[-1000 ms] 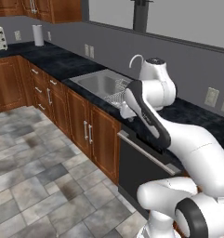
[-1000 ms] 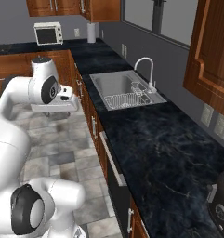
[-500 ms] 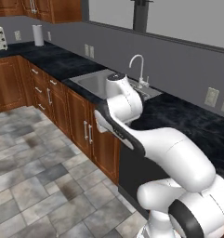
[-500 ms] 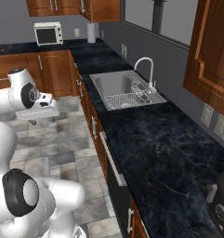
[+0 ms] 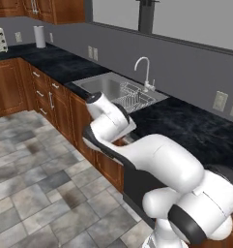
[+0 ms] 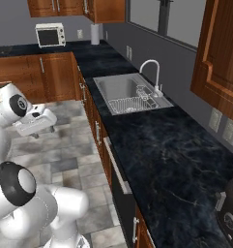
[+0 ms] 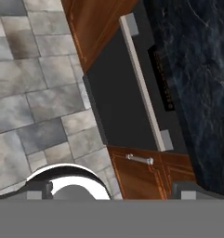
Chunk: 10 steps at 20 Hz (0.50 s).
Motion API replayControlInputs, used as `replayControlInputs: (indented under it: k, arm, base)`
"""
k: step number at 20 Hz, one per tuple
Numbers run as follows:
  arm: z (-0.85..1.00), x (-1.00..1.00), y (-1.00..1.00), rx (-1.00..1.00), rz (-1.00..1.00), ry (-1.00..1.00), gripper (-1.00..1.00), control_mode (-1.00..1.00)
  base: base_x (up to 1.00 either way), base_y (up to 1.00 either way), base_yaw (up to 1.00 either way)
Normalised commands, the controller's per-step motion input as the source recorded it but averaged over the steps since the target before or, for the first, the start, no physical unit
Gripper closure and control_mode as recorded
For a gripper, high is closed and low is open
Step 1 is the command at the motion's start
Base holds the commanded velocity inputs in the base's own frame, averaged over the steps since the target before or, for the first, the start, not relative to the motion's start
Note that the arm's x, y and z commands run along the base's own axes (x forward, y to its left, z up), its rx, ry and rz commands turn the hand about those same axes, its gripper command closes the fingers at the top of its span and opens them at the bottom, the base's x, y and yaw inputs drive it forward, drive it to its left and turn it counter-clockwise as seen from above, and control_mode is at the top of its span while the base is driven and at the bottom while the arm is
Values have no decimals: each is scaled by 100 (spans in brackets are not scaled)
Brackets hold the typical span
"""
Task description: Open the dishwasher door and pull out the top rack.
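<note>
Dishwasher door (image 7: 127, 107) shut, below open hand (image 6: 35, 127)

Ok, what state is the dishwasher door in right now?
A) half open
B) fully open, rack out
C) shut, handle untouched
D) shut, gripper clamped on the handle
C: in the hand view the dishwasher door sits flush between the wooden cabinets, its silver bar handle free.

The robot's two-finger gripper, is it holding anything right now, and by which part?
Nothing is held. The two-finger gripper hangs open over the floor, apart from the dark dishwasher door, whose long silver bar handle is untouched.
</note>
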Motion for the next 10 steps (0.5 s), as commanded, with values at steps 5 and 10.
replayControlInputs:
  k: [5,10]
  arm:
    - [-33,13,-6,-20,-8,0,-100,-100]
    - [-36,17,-18,-14,-6,0,-100,-100]
  base:
    - [0,0,0]
    - [0,0,0]
